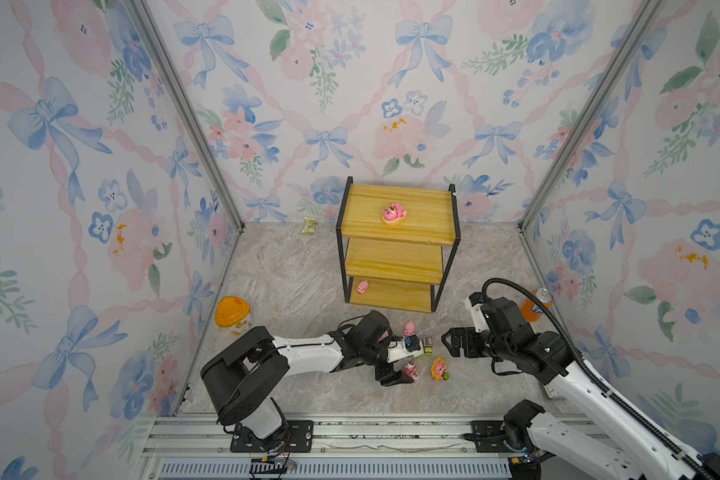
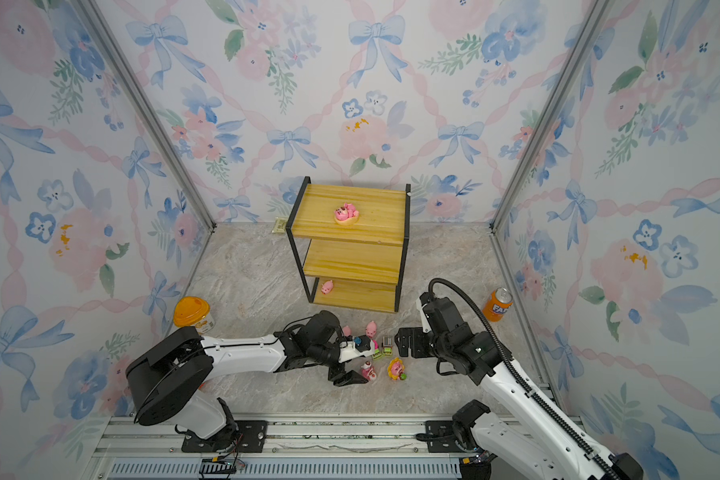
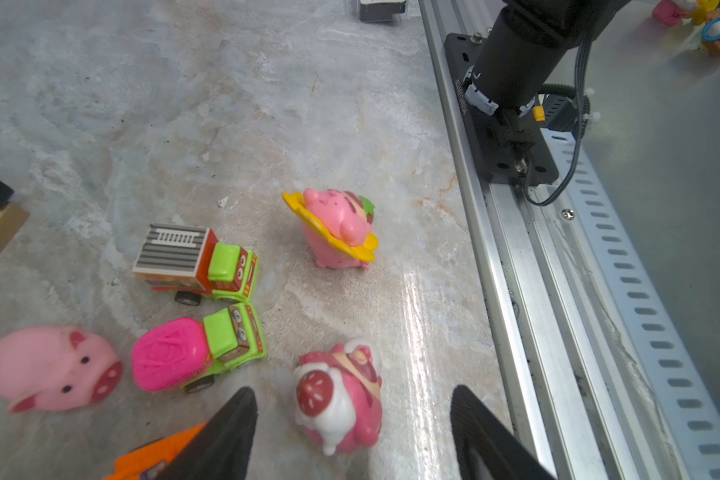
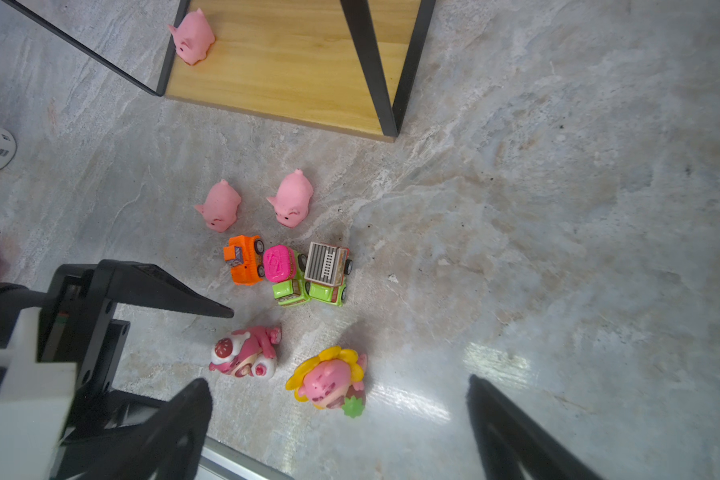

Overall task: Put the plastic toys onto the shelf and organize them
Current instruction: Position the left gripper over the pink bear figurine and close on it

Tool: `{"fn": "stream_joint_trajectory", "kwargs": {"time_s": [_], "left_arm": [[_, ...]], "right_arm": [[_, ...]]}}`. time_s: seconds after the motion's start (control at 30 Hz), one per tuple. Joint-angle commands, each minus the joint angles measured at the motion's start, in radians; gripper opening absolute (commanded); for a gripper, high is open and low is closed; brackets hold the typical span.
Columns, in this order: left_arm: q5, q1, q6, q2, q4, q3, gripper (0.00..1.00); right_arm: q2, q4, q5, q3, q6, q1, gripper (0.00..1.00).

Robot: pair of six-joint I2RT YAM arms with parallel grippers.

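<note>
Shelf (image 1: pixel 395 257) stock: two toys.
Both top views: bear figurine (image 1: pixel 393 214) on top board, pig (image 1: pixel 362 286) on bottom board. Left wrist: left gripper (image 3: pixel 352 390) spread astride white-capped bear (image 3: pixel 341 415), not touching. Right wrist: right gripper (image 4: pixel 338 380) wide, empty, near sunflower bear (image 4: pixel 327 380).

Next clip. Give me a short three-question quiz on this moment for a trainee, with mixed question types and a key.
1. True or false: a pale pink pig lies on the bottom board of the shelf.
2. How many mini cars stand on the floor?
3. What sits on the shelf's top board? A) a pink bear figurine B) a pale pink pig C) a mini car

Key: 1 true; 2 three; 3 A.
</note>
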Motion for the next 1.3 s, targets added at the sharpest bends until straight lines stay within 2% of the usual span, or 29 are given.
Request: {"fn": "stream_joint_trajectory", "kwargs": {"time_s": [0.0,0.5,0.73,1.17,1.27], "left_arm": [[0.018,-0.009,0.035,0.026,0.013,0.026,0.73],[0.041,-0.017,0.042,0.064,0.033,0.034,0.7],[0.032,-0.019,0.04,0.108,0.041,0.045,0.59],[0.015,-0.02,0.041,0.127,0.043,0.049,0.58],[0.013,-0.021,0.038,0.141,0.044,0.093,0.56]], "right_arm": [[0.005,-0.027,-0.005,-0.006,0.002,-0.01,0.98],[0.012,-0.028,-0.041,-0.005,-0.02,-0.06,0.99],[0.008,-0.026,-0.042,-0.014,-0.017,-0.068,0.99],[0.008,-0.024,-0.044,-0.02,-0.013,-0.073,0.99],[0.007,-0.024,-0.046,-0.02,-0.012,-0.074,0.99]]}}
